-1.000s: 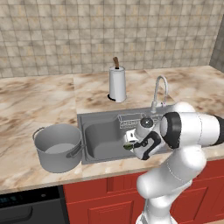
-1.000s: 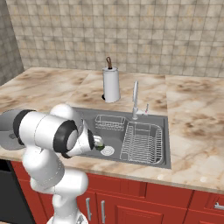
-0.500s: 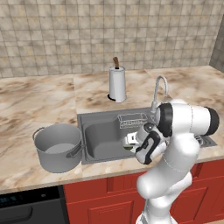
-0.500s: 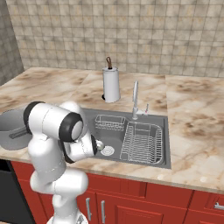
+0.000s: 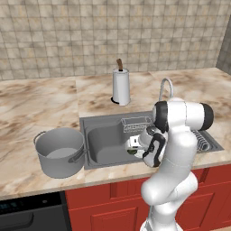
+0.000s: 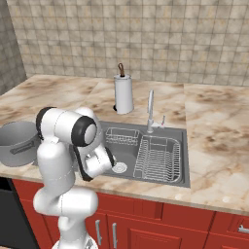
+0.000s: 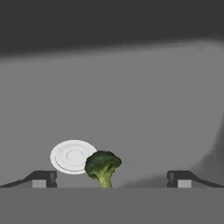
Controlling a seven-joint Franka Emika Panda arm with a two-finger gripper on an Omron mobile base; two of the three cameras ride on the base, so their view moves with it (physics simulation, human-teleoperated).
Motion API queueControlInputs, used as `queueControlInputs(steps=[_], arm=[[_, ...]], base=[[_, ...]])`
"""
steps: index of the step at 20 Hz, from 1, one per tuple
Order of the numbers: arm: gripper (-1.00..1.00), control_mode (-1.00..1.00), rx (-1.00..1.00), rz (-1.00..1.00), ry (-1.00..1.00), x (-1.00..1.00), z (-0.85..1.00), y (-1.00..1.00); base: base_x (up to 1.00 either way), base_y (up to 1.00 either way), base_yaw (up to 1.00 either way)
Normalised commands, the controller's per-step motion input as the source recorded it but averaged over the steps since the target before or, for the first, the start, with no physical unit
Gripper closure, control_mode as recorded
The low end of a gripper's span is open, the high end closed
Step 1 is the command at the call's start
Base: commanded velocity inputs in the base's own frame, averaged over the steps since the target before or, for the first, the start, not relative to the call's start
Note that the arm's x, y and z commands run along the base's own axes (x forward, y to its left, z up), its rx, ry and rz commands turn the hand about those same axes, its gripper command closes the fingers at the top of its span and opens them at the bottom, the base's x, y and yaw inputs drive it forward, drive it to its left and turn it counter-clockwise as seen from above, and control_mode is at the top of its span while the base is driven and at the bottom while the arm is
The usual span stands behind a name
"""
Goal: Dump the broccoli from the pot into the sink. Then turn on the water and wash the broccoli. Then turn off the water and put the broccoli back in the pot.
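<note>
Pincer [image 7: 111,178] was down inside the sink [image 5: 103,146] basin, jaws spread wide, nothing between them. In the hand view the broccoli [image 7: 103,167] sat on the basin floor between the two finger tips [image 7: 43,178], nearer the left one in that view, touching neither, floret up and pale stem low. Round white drain [image 7: 72,156] lay just beside the broccoli, its rim partly overlapped by the floret. In the left base view the pincer [image 5: 133,143] hung low over the basin with a bit of green right under it. Pot [image 5: 59,151] stood upright on the counter [image 5: 40,108] just left of the sink, well apart from the broccoli. Faucet [image 6: 150,111] stood at the back rim of the sink, wire rack [image 6: 157,156] in the right side of the sink. Paper-towel roll [image 5: 121,86] stood upright on the counter behind the sink.
</note>
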Motion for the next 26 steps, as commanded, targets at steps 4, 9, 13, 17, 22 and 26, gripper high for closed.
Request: queueControlInputs(steps=[4, 9, 13, 17, 22, 26], arm=[[-1.00, -1.00, 0.00, 0.00, 0.12, 0.26, 0.00, 0.00], [-1.00, -1.00, 0.00, 0.00, 0.22, 0.23, 0.03, -0.04], [-1.00, -1.00, 0.00, 0.00, 0.31, 0.22, 0.24, -0.15], [-1.00, -1.00, 0.00, 0.00, 0.34, 0.31, 0.44, -0.26], [-1.00, -1.00, 0.00, 0.00, 0.37, 0.38, 0.48, -0.10], [-1.00, -1.00, 0.00, 0.00, 0.31, 0.36, 0.45, -0.01]], base=[[0.00, 0.00, 0.00], [0.00, 0.00, 0.00], [0.00, 0.00, 0.00], [0.00, 0.00, 0.00], [0.00, 0.00, 0.00], [0.00, 0.00, 0.00]])
